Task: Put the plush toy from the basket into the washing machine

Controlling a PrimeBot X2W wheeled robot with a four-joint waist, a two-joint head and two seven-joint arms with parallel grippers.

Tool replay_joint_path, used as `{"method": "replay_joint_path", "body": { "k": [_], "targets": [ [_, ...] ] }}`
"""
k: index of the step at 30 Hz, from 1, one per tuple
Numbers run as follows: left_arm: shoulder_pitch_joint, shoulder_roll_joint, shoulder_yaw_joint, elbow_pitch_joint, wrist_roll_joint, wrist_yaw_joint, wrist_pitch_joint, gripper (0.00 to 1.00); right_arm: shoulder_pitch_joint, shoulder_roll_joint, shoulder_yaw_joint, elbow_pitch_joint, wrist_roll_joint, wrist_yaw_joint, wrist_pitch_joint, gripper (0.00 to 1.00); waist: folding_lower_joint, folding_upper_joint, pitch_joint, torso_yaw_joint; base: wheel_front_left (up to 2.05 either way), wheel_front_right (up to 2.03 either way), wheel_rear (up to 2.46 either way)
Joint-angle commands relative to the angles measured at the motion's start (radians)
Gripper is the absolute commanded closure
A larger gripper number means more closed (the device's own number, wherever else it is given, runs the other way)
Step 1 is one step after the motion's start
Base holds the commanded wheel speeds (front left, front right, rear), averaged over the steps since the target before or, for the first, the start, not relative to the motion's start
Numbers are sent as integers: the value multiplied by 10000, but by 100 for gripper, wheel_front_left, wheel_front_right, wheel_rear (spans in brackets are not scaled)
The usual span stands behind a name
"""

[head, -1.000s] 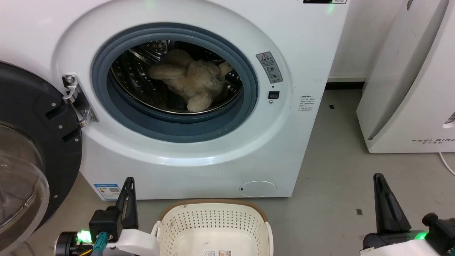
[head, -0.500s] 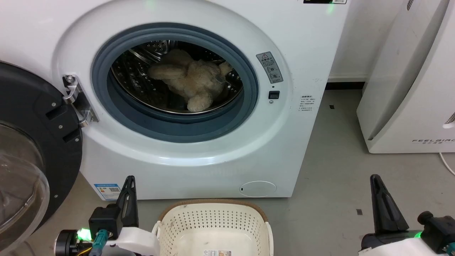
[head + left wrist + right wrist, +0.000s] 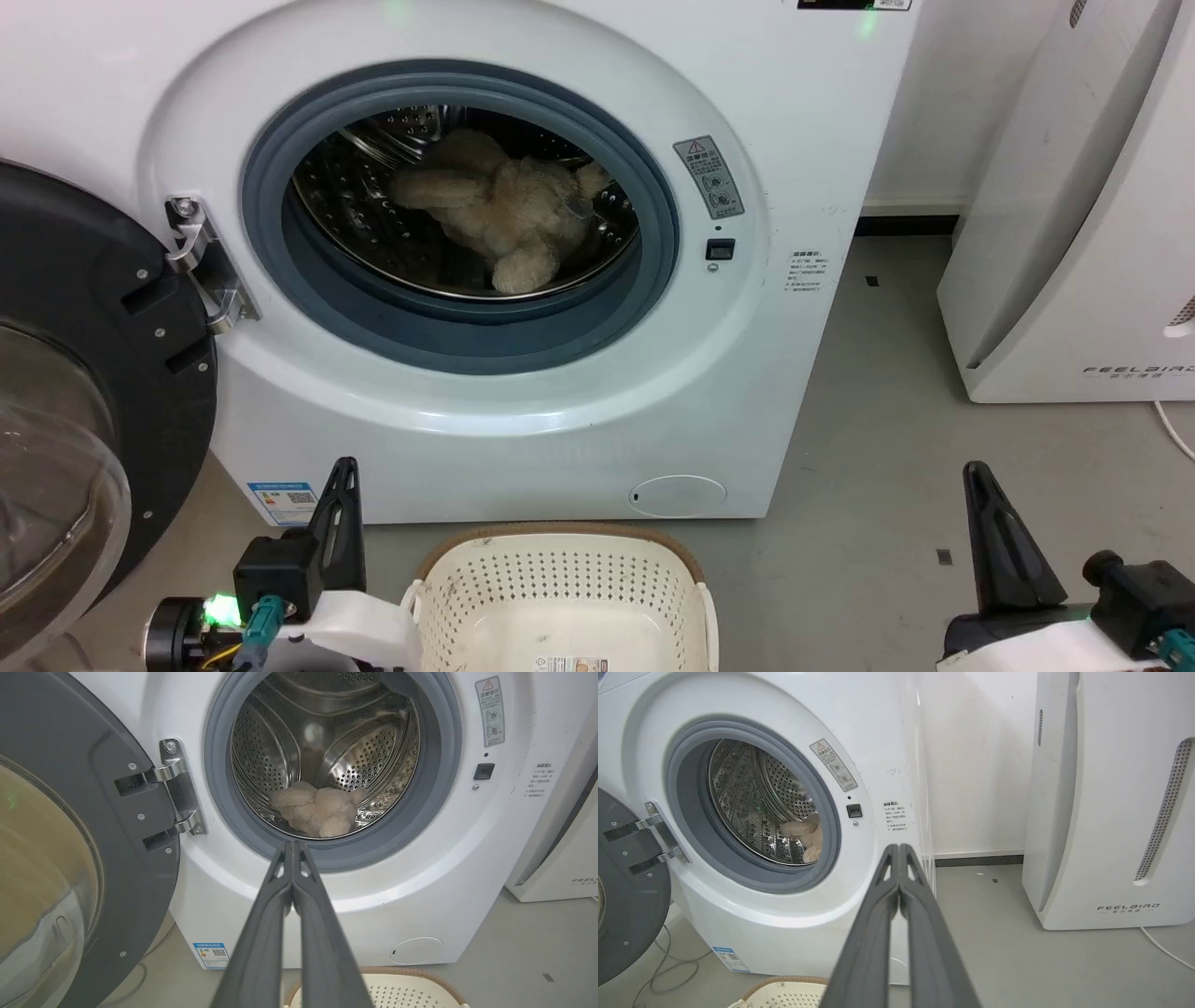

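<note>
The beige plush toy (image 3: pixel 504 215) lies inside the steel drum of the white washing machine (image 3: pixel 803 140), behind the grey gasket; the left wrist view shows the plush toy (image 3: pixel 320 812) low in the drum, and the right wrist view a limb of the plush toy (image 3: pixel 805 833). The black-framed door (image 3: pixel 84 373) hangs open at the left. The cream basket (image 3: pixel 560 583) stands on the floor before the machine with just a paper label on its floor. My left gripper (image 3: pixel 344 471) is shut beside the basket's left side. My right gripper (image 3: pixel 976 474) is shut at the lower right, over bare floor.
A white FEELBIRD appliance (image 3: pixel 1074 233) stands to the right of the washer, with grey floor between them. A white cable (image 3: pixel 1172 425) runs along the floor by it. More cables (image 3: pixel 658 961) lie under the open door.
My right gripper has sunk a little and drifted slightly left in the head view. The left gripper, toy, basket and door stay as they were.
</note>
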Motion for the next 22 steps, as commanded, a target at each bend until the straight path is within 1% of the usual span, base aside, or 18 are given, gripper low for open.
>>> {"method": "replay_joint_path", "body": {
  "k": [1, 22],
  "targets": [
    [100, -39, 29, -99, 73, -13, 56, 100, -186, -2, 15, 32, -130, 2, 47, 100, 0, 0, 0, 1, 0, 0, 0],
    [154, -78, 54, -400, 120, -126, 464, 100, -305, -3, 49, 70, -578, 3, 458, 100, 0, 0, -5, 11, 0, 0, 0]
  ]
}}
